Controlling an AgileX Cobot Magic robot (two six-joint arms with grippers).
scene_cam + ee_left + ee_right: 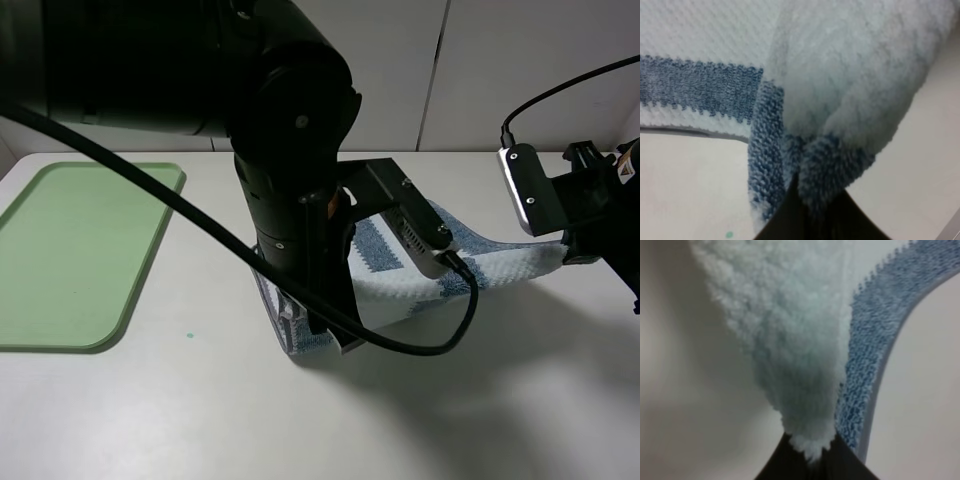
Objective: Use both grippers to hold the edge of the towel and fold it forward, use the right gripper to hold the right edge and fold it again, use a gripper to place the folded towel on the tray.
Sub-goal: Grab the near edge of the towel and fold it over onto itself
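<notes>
The towel [400, 290], white with blue-grey stripes, hangs between my two grippers and sags in the middle. My left gripper [318, 335] is shut on its left corner, low above the table. In the left wrist view the bunched cloth [850, 75] is pinched between the dark jaws of the left gripper [807, 210]. My right gripper [578, 250] is shut on the right corner. In the right wrist view the fluffy cloth [790, 340] and its thin grey edge [872, 415] run into the right gripper [810, 452]. The light-green tray [100, 345] lies flat at far left.
The bulky black left arm [290, 130] and its cable [150, 185] cover much of the towel from above. White table surface [450, 420] lies in front of the towel. A wall stands behind the table.
</notes>
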